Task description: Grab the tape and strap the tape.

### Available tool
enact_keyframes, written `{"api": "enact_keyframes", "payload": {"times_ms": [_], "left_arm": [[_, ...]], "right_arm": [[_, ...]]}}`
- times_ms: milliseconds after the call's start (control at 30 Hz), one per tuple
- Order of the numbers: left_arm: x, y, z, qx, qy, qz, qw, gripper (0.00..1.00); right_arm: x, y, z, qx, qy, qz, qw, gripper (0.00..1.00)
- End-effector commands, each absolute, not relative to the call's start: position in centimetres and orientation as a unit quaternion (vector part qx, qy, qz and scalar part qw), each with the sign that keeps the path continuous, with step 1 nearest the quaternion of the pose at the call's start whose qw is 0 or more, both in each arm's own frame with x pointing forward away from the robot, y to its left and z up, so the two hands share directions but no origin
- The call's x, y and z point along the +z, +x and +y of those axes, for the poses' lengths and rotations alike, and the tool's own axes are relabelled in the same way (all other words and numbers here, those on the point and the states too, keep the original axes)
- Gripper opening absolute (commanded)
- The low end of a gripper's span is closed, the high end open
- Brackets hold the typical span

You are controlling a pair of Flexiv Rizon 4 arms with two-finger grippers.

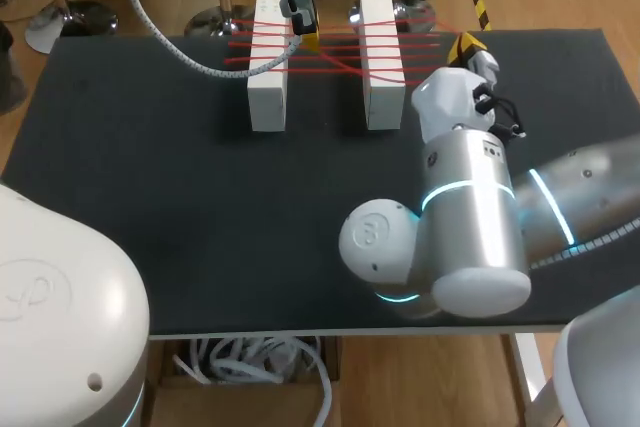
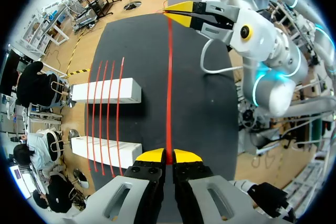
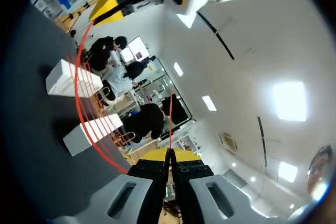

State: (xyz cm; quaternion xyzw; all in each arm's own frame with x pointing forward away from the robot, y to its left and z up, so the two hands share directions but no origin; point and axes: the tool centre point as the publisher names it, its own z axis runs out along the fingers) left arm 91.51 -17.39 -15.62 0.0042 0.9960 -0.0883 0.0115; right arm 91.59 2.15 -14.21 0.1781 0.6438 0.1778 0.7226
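The red tape (image 2: 169,87) is hanging in one slack curve over the bench (image 1: 150,197), running from my left fingers (image 2: 157,157) to my right fingers (image 3: 160,157). More of it is lying in several parallel strands across the left white block (image 1: 268,67) and the right white block (image 1: 382,67), bridging the gap between them. My left fingers are pressing together on the tape, pinching it between the yellow tips, and they are hanging at the far edge of the bench, over the gap between the two blocks. My right fingers are likewise pinching the tape's other end, tips closed on it, just beyond the right white block toward the bench's right side. From my right wrist a thin red strand is rising from between the tips, but I cannot tell where it is leading.
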Motion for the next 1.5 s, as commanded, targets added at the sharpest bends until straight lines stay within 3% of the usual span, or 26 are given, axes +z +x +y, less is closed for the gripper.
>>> {"api": "enact_keyframes", "payload": {"times_ms": [33, 567, 1500], "left_arm": [[-15.6, 91.5, -17.4, -0.087, 0.004, 0.996, 0.011, 0.0], [-15.6, 91.5, -17.4, -0.087, 0.004, 0.996, 0.011, 0.0], [-15.6, 91.5, -17.4, -0.087, 0.004, 0.996, 0.011, 0.0]], "right_arm": [[-13.3, 90.1, 3.2, 0.15, 0.142, 0.652, 0.73, 0.0], [-13.9, 87.7, 6.9, 0.062, 0.031, 0.649, 0.758, 0.0], [-13.0, 89.4, 11.7, -0.01, 0.039, 0.656, 0.754, 0.0]]}}
